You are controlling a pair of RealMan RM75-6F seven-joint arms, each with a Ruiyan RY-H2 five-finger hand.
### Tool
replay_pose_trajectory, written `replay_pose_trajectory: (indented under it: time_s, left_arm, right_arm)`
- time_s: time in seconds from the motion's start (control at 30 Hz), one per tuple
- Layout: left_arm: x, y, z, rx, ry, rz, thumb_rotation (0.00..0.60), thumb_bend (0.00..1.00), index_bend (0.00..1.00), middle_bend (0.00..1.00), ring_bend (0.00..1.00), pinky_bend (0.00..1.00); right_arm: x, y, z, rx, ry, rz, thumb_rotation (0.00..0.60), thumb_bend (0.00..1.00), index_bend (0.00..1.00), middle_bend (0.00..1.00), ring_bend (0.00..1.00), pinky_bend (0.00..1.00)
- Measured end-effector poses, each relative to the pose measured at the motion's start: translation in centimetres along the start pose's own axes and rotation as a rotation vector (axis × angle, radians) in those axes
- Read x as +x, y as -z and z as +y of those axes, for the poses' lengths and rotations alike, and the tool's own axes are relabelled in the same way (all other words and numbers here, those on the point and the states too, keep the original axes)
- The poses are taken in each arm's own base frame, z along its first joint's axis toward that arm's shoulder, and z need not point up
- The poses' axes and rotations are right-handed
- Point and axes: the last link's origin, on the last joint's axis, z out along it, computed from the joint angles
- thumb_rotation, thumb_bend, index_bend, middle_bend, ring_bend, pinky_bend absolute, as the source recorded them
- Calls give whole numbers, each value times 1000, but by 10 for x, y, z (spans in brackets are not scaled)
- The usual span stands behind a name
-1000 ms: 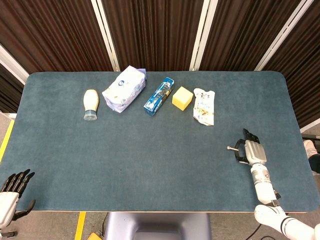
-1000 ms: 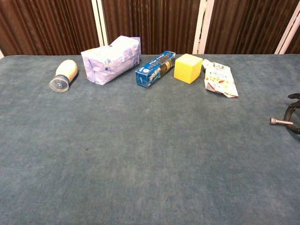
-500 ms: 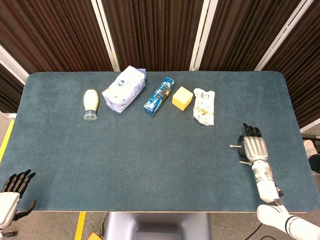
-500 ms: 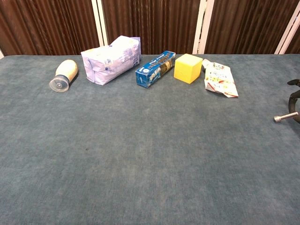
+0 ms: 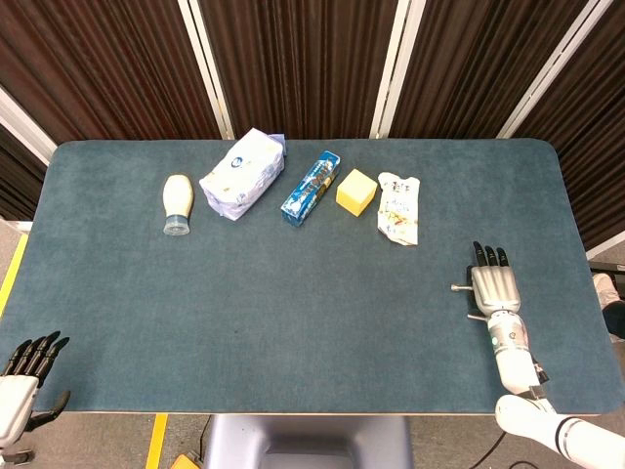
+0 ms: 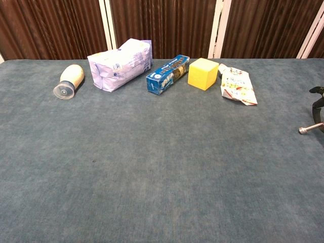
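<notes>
Snack pouch nearest our right hand

Snack pouch [image 5: 398, 207], white and crinkled, lies flat on the blue table [image 5: 293, 322] at the right end of the back row. Just beside it to the left sits a yellow cube [image 5: 356, 191], then a blue box [image 5: 311, 187], a white tissue pack [image 5: 243, 173] and a cream bottle [image 5: 177, 203] on its side. Nothing stands between the pouch and our right hand [image 5: 493, 288], which hovers near it with fingers straight and close together, holding nothing. Our left hand [image 5: 27, 363] hangs off the table's near-left corner, fingers apart, holding nothing.
</notes>
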Motion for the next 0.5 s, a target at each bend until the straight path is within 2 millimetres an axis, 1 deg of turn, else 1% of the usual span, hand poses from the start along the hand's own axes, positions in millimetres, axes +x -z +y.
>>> replay_pose_trajectory:
  time_s: [0.3, 0.5]
  left_arm:
    - [0, 0, 0, 2, 1, 0, 600, 397, 0, 0, 0, 47]
    - [1, 0, -1, 6, 4, 8, 600, 417, 0, 0, 0, 43]
  right_arm:
    - [4, -2, -3, -1, 13, -4, 600, 549, 683, 99, 0, 0]
    - [6, -2, -7, 3, 18, -6, 600, 549, 657, 99, 0, 0]
